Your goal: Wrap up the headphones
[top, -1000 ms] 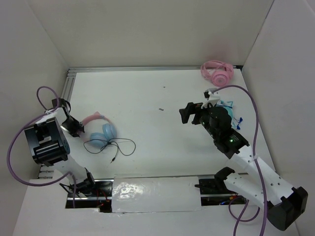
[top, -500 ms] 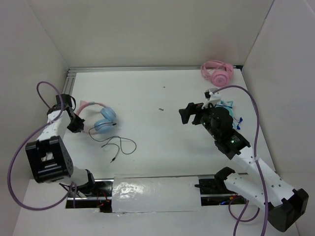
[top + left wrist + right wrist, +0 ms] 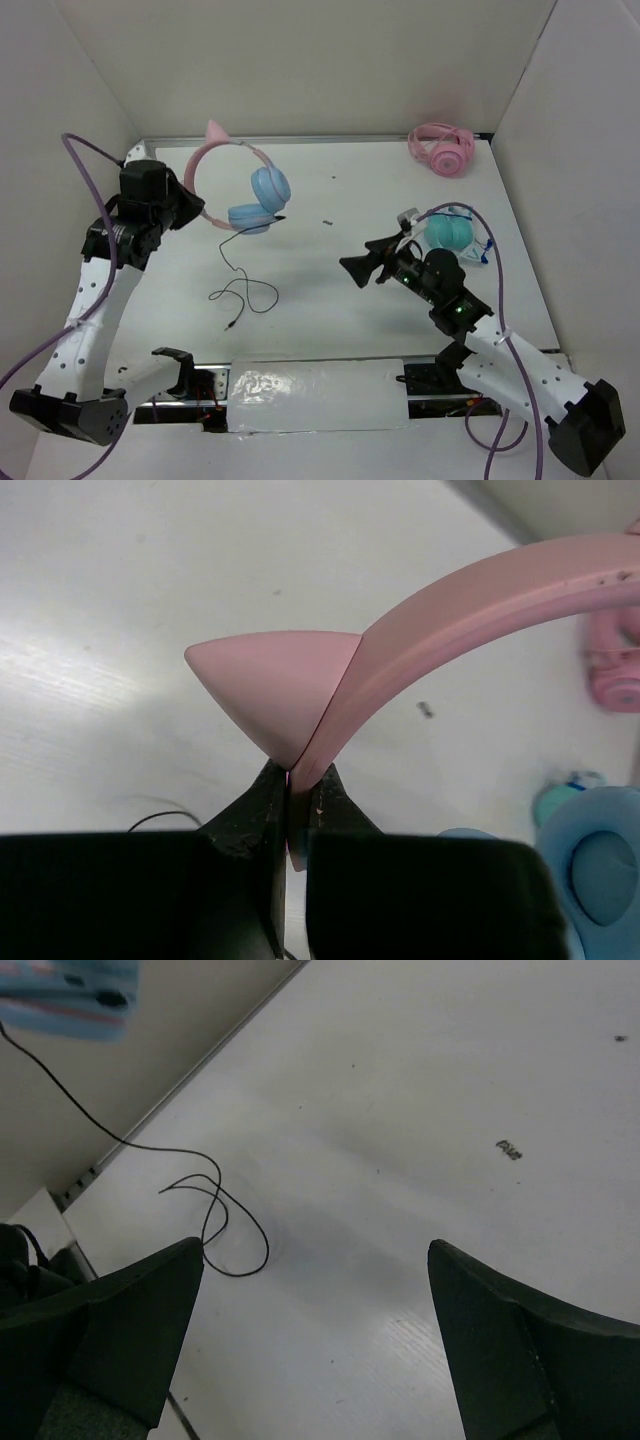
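Note:
The headphones hang in the air at the left, with a pink cat-ear headband and light blue ear cups. My left gripper is shut on the headband beside a cat ear, as the left wrist view shows. The thin black cable trails from the lower cup down to the table and lies in loops there. My right gripper is open and empty over the table's middle, its fingertips pointing left toward the cable.
All-pink headphones lie at the back right corner. Teal headphones lie at the right, just behind my right arm. A small dark speck is on the table. White walls close in the left, back and right.
My left gripper has lifted the headphones off the table and carried them up and back-right. The cable now dangles. My right gripper has moved forward and lower toward the cable.

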